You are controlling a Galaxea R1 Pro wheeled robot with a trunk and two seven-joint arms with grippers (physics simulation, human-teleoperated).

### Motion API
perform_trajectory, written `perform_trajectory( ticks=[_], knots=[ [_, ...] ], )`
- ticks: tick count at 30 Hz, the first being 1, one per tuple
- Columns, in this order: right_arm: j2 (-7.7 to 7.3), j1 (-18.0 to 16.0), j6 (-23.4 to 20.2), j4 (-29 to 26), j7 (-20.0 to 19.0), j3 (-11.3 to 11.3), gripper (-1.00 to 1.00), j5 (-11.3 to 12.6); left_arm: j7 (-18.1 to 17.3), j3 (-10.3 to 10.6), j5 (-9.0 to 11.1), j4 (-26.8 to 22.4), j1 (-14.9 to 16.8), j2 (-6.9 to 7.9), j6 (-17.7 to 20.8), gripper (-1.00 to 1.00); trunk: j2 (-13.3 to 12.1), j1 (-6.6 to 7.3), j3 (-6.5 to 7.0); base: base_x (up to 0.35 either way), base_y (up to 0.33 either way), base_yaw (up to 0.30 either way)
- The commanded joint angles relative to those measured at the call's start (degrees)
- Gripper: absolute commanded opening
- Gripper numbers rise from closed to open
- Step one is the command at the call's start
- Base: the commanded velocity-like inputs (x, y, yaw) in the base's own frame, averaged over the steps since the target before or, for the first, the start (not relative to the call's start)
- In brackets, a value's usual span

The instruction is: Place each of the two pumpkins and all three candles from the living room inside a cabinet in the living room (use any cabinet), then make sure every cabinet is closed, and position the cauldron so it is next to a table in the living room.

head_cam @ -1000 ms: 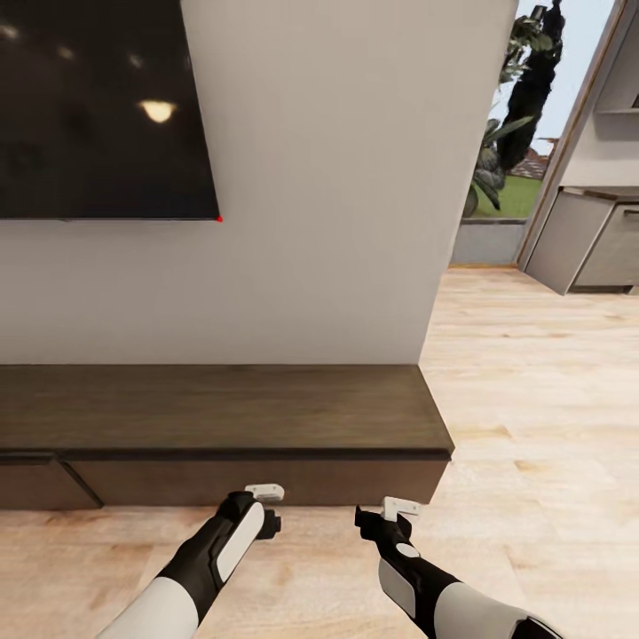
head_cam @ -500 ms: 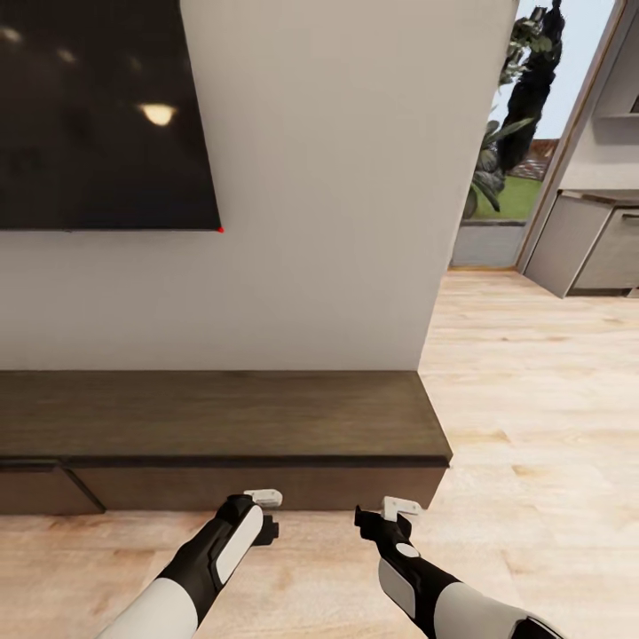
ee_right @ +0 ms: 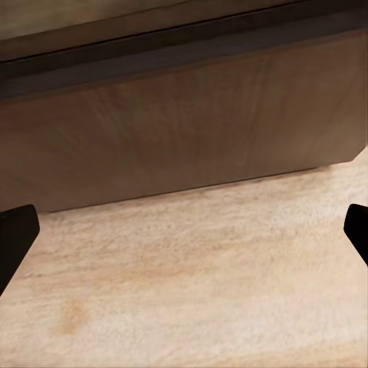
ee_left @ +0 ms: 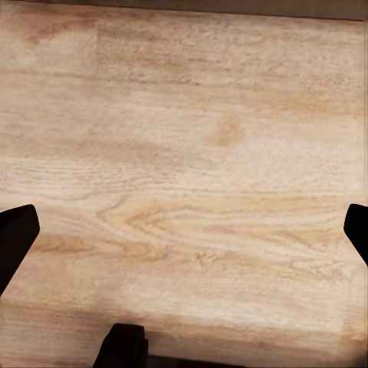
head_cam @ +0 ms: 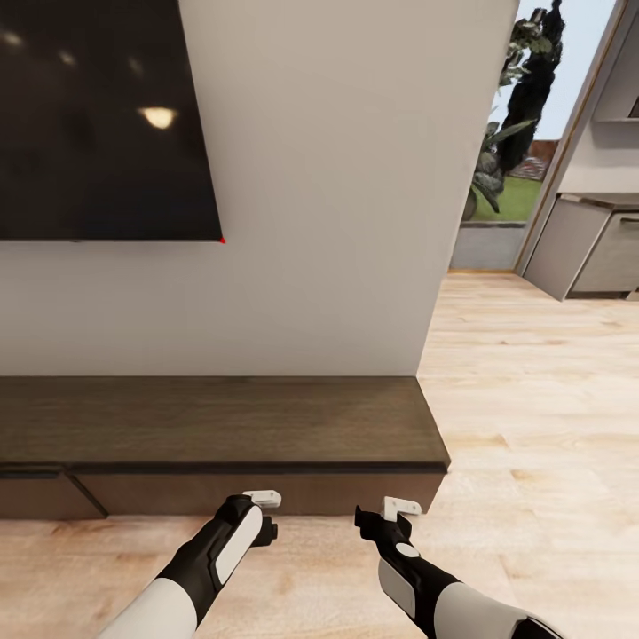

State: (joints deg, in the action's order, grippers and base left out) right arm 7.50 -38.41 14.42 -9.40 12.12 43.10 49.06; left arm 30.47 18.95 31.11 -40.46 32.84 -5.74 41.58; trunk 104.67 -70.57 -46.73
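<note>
The long, low dark-brown cabinet (head_cam: 222, 422) runs along the foot of a pale wall (head_cam: 337, 195), its bare top free of objects and its drawer fronts flush, so it reads as closed along the stretch in view; a seam between two fronts lies toward its left portion. Above the cabinet's left half hangs a large black screen (head_cam: 98, 124) with a small red light at its lower right corner. Light wooden floor (head_cam: 532, 399) extends in front of the cabinet and past its right end, where a glazed opening with foliage (head_cam: 519, 106) and pale grey units (head_cam: 590, 248) stand well apart from it. Both arms reach toward the cabinet's front. The left gripper (head_cam: 264, 515) hangs just in front of the drawer face, above the floor; in the left wrist view its dark fingertips (ee_left: 15, 234) sit at opposite edges with only floorboards between them, the jaws released and empty. The right gripper (head_cam: 390, 516) hangs near the cabinet's right end; the right wrist view shows the drawer front (ee_right: 184, 123) meeting the floor, with the fingertips (ee_right: 17, 230) likewise spread wide and holding nothing.
</note>
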Motion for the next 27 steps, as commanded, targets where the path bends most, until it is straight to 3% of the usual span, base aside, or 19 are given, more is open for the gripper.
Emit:
perform_trajectory(
  ticks=[1, 27],
  knots=[
    [0.02, -0.02, 0.17, -0.01, 0.27, 0.49, 1.0, 0.48, 0.56, 0.21, 0.61, -0.06, 0.03, 0.03, 0.08, 1.0, -0.39, 0.23, 0.13, 0.0, 0.0, 0.0],
    [0.01, -0.01, 0.26, -0.01, 0.27, 0.49, 1.0, 0.42, 0.56, 0.21, 0.62, 0.38, 0.03, 0.02, 0.08, 1.0, -10.82, 5.94, 4.8, 0.0, 0.0, 0.0]
  ],
)
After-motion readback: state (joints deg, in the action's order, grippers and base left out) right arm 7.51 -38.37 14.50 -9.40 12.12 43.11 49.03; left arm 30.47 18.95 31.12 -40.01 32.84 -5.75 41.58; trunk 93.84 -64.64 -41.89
